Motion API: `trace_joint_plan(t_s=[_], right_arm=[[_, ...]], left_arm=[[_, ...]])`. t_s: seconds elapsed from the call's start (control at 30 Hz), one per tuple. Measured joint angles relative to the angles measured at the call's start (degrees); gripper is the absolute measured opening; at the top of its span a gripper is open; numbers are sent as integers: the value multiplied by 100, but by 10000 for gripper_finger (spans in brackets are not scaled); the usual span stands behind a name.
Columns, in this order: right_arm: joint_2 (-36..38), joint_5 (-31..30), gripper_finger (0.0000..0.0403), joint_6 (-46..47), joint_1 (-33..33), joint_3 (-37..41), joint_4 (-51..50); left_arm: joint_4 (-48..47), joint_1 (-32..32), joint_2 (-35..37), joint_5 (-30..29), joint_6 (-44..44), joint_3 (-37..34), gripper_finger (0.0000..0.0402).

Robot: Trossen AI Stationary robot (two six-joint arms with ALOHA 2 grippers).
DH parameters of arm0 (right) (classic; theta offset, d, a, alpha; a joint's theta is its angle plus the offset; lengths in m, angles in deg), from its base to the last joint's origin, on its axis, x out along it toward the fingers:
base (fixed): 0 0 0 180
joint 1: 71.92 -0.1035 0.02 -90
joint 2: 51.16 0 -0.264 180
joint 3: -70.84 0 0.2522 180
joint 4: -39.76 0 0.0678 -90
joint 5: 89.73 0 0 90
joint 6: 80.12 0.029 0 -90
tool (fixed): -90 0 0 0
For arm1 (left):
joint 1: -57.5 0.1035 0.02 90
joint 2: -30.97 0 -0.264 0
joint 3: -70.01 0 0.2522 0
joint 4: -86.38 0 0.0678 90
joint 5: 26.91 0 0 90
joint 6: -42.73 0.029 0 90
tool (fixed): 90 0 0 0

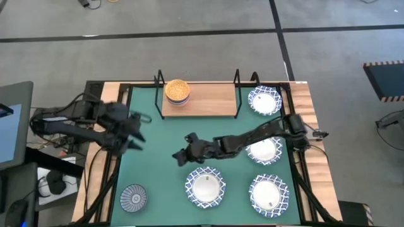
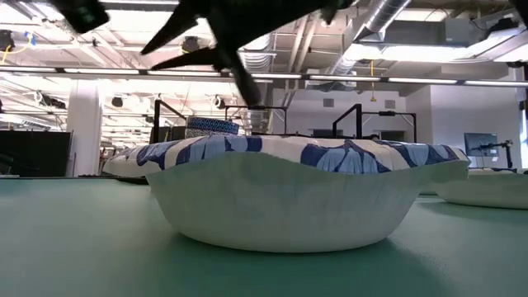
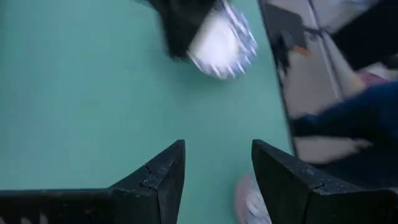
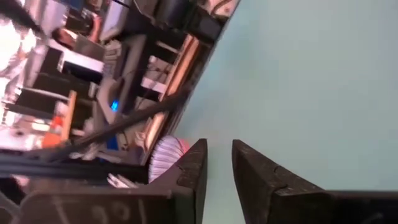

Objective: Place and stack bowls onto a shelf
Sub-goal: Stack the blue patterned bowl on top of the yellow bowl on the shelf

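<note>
Hovering released over mid-frame green mat [image 1: 158, 135], the right gripper [image 1: 181, 153] holds nothing, while the left gripper [image 1: 134, 133], also released, moves at left, yellow bowl [image 1: 177, 91] on the shelf [image 1: 208, 101]

Yellow bowl [image 1: 177, 89] on light-wood shelf [image 1: 208, 101]; green mat [image 1: 158, 170].

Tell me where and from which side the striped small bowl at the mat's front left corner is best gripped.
Grip the dark-blue striped bowl by its rim, coming straight down from above. It sits upright and open, apart from other dishes, so one finger can go inside the wall and one outside. The left hand is probably the closer one.
</note>
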Motion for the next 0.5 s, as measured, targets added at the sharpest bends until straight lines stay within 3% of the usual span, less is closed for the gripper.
trace_joint_plan(t_s=[0.2, 0.5], right_arm=[[-480, 124, 125, 22, 54, -746, -426], [-348, -212, 128, 107, -235, -1140, -2018]], left_arm=[[246, -1174, 478, 97, -1025, -1042, 169], [1221, -2833, 202, -445, -1824, -2212, 169]])
